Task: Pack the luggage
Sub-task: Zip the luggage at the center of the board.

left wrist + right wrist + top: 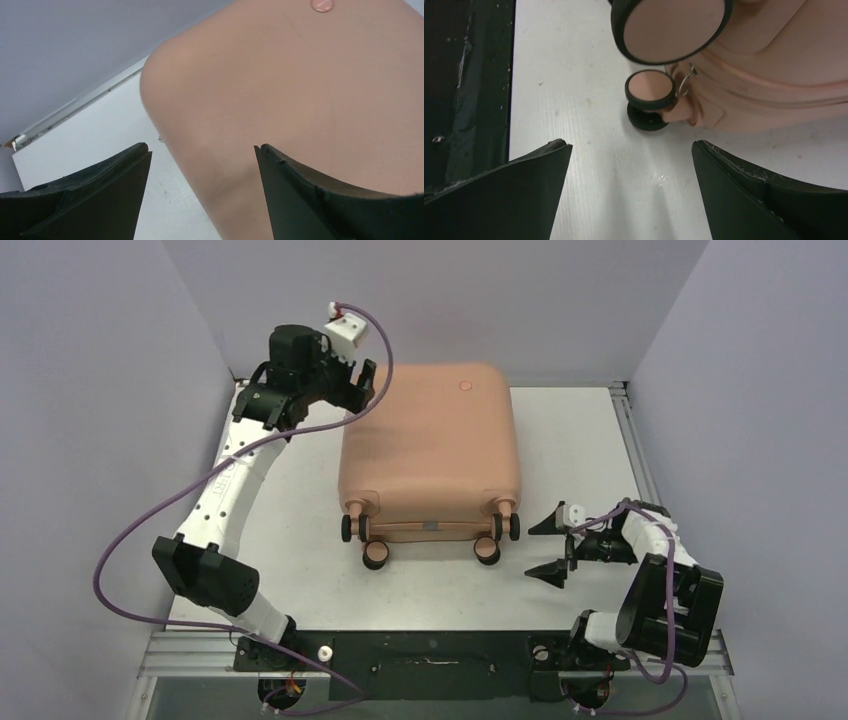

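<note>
luggage (430, 445) lies closed; its round logo dot (465, 386) is unreadable.

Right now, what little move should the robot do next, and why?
Probably ease the left gripper forward onto the luggage corner. The luggage lies shut, that gripper is open near the corner, and the right gripper is open over the table.

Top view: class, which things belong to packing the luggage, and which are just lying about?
Belongs to the job:
- luggage, shut, lying flat
- left pincer, open at its far left corner
- right pincer, open by its near right corner

Just there:
- table
- purple cables
</note>
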### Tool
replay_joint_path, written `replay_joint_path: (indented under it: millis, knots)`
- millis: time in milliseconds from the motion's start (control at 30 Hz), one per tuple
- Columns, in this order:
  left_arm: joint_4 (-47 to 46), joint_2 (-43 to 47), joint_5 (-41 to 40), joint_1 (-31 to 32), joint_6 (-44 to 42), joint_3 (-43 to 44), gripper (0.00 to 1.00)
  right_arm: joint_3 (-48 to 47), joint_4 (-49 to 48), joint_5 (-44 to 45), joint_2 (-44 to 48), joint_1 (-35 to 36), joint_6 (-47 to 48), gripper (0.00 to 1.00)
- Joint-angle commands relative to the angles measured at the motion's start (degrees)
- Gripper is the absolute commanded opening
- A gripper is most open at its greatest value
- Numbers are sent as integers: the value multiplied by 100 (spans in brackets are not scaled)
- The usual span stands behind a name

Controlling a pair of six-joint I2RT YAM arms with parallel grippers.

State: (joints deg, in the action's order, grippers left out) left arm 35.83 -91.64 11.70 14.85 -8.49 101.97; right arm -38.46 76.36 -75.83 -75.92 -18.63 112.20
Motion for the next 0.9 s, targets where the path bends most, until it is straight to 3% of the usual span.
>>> replay_joint_path:
  millis: [0, 33, 100, 200, 233, 267, 367, 533, 567, 600, 633, 667, 700, 867]
  knots:
    - [301, 107, -629, 595, -783, 246, 79, -38, 412, -1446, 245, 111, 1580, 97]
    - [305, 76, -705, 670, -823, 254, 79, -2, 420, -1615, 184, 191, 1692, 99]
    - [318, 23, -780, 732, -838, 257, 79, 33, 423, -1646, -32, 425, 2073, 87]
    - [209, -39, -946, 745, -772, 162, 79, -71, 432, -1654, -695, 577, 2167, 81]
    - [169, -65, -1031, 759, -750, 126, 79, -254, 430, -1654, -961, 569, 1858, 96]
    - [138, -105, -1106, 782, -728, 103, 79, -481, 430, -1647, -1277, 513, 1388, 90]
    - [107, -205, -1496, 834, -709, 23, 79, -1073, 415, -1482, -1868, 59, 67, 90]
    - [45, -254, -1696, 835, -716, -18, 80, -1457, 382, -476, -1508, -279, -566, 90]
    - [86, -291, -1747, 835, -709, 52, 80, -1515, 118, -332, -1379, -289, -1060, 90]
    - [118, -342, -1791, 835, -695, 137, 80, -1540, -720, -120, -1181, -285, -2450, 90]
    - [139, -416, -1830, 835, -683, 211, 80, -1425, -2195, 378, -916, -135, -4751, 90]
    - [157, -465, -1853, 835, -666, 271, 80, -1162, -4604, 1581, -577, 217, -7131, 90]
    - [156, -509, -1893, 835, -651, 323, 80, -907, -5206, 2587, -259, 539, -7963, 90]
    - [151, -590, -1963, 844, -602, 378, 80, -592, -5514, 2335, 389, 753, -8088, 90]
